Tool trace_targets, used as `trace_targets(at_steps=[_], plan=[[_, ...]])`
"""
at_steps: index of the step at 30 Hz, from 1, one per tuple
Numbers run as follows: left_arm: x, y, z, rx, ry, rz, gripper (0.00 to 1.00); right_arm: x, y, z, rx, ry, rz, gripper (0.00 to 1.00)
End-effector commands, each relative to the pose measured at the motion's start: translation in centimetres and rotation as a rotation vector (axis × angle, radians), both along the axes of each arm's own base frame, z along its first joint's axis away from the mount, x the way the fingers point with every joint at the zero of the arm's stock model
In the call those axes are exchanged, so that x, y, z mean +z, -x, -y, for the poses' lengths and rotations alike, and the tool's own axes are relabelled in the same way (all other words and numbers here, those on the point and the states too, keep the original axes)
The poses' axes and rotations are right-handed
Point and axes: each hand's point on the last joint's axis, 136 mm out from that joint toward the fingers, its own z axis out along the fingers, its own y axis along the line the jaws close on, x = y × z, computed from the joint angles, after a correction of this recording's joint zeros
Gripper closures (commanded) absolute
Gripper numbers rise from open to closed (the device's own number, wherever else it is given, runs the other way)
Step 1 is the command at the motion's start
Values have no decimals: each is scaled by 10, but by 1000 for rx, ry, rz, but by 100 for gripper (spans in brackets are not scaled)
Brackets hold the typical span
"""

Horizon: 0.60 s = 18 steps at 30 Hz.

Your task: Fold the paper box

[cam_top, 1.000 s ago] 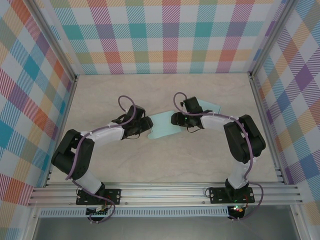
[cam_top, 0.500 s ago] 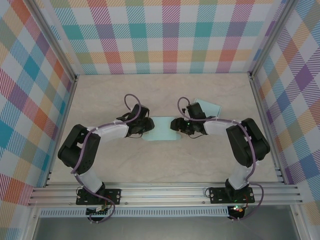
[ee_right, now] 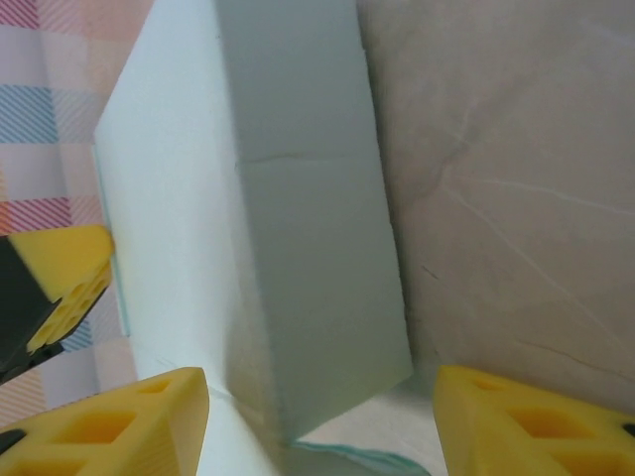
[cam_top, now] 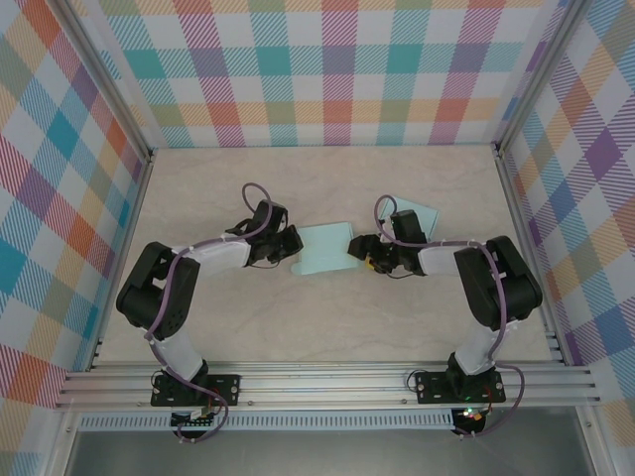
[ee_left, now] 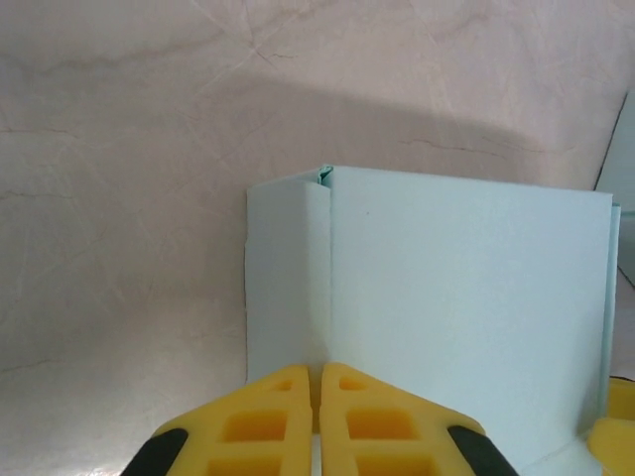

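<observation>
Paper box: pale blue-green, partly folded point(cam_top: 323, 248), resting about the middle of the table point(cam_top: 327, 178), between the two grippers.
Box form, left wrist view: a broad flat panel point(ee_left: 466, 297) with a narrow flap folded along its left side; one crease runs down toward the fingers.
Box form, right wrist view: a raised panel point(ee_right: 298, 248) stands tilted off the table, with a faint crease across it.
Left gripper: low on the table at the box's left side point(cam_top: 288, 244), arm reaching in from the near-left corner.
Left fingers: yellow, clenched together point(ee_left: 317, 372), pinching the box edge at the crease.
Right gripper: at the box's right side point(cam_top: 359, 250), arm reaching in from the near-right corner.
Right fingers: released, spread wide point(ee_right: 317, 387), one yellow pad on each side of the box; I cannot tell whether either pad touches it.
Cross view: a left finger point(ee_right: 60, 278) appears beyond the box in the right wrist view.
Second sheet: pale blue point(cam_top: 415, 211), flat on the table behind the right arm, toward the far-right corner.
Surround: checked walls point(cam_top: 327, 69) on three sides of the table.
</observation>
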Motion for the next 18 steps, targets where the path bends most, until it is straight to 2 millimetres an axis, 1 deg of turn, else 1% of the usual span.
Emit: trace_targets(at_steps=[1, 6, 12, 15, 18], plan=[[-41, 27, -17, -14, -59, -150, 95, 10, -4, -15, 43, -108, 29, 38], [-37, 26, -19, -29, -77, -141, 99, 13, -15, -22, 67, -148, 58, 38], [-35, 25, -21, -45, -100, -135, 100, 16, -24, -22, 89, -193, 94, 39], [-35, 24, -23, -45, -115, -135, 100, 14, -26, -18, 76, -190, 91, 39], [-37, 24, -25, -46, -124, -135, 100, 8, -26, -10, 55, -137, 75, 37]])
